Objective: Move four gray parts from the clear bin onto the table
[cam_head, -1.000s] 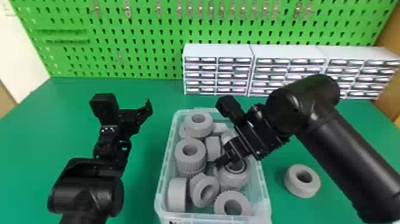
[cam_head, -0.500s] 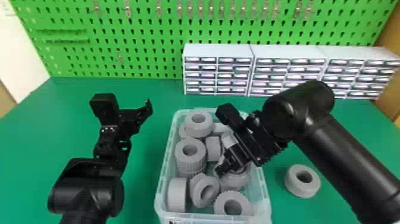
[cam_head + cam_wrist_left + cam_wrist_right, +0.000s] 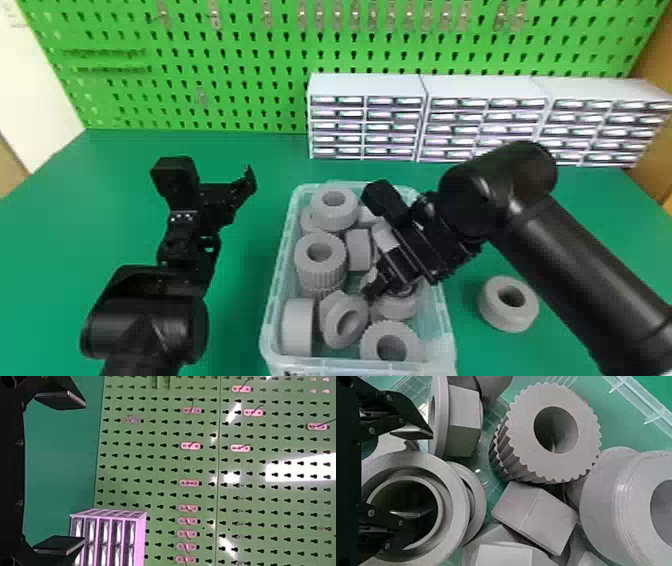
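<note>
A clear plastic bin (image 3: 274, 300), rectangular with a raised rim, sits at the lower centre of the head view on a smooth green table (image 3: 250, 150). At least ten matte gray parts lie heaped inside; overlap hides the exact number. Among them are a thick cylindrical gear with a ribbed side (image 3: 320, 262), a smooth upright ring (image 3: 335, 205), a tilted flanged ring (image 3: 332, 325) and a short cylinder lying on its side (image 3: 298, 327). One round gray part with a wide bore (image 3: 495, 310) rests on the table at the lower right. Three white cabinets of small drawers (image 3: 365, 87) line up before one green perforated pegboard (image 3: 250, 55). Two black arms show: the right one comes in from the lower right, bends at a bulky rounded joint and angles its gripper (image 3: 387, 286) down-left into the bin. The right wrist view shows that gripper's fingers spread, one over the bore of a stepped gray ring (image 3: 461, 510), the other beyond its rim; contact is unclear. The left arm rises from the bottom edge at the lower left, its gripper (image 3: 220, 197) parked over the table, two flat fingers wide apart with bare space between them
</note>
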You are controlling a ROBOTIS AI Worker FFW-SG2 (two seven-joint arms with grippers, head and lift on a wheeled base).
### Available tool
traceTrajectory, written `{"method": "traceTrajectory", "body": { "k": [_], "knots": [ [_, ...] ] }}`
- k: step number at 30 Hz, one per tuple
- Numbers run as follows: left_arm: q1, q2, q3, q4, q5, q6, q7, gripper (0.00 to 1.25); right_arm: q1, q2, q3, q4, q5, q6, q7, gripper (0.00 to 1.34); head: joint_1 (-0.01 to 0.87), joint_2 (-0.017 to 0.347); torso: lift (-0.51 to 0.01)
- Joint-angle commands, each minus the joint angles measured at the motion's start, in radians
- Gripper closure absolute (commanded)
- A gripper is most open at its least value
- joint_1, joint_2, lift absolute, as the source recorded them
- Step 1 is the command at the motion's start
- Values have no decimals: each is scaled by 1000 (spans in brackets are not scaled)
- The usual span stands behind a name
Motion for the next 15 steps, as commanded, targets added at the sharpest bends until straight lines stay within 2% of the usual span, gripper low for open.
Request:
{"method": "traceTrajectory", "body": {
  "k": [1,9,15],
  "knots": [
    [0,0,0,-2,1,-1,0,88,-2,1,0,2,-1,1,0,693,693,72,-52],
    [5,2,5,0,4,-4,0,88,-17,3,17,2,7,1,0,1062,693,72,-52],
    [2,2,3,0,4,-4,0,88,-31,3,42,2,10,1,0,1084,693,72,-52]
  ]
}}
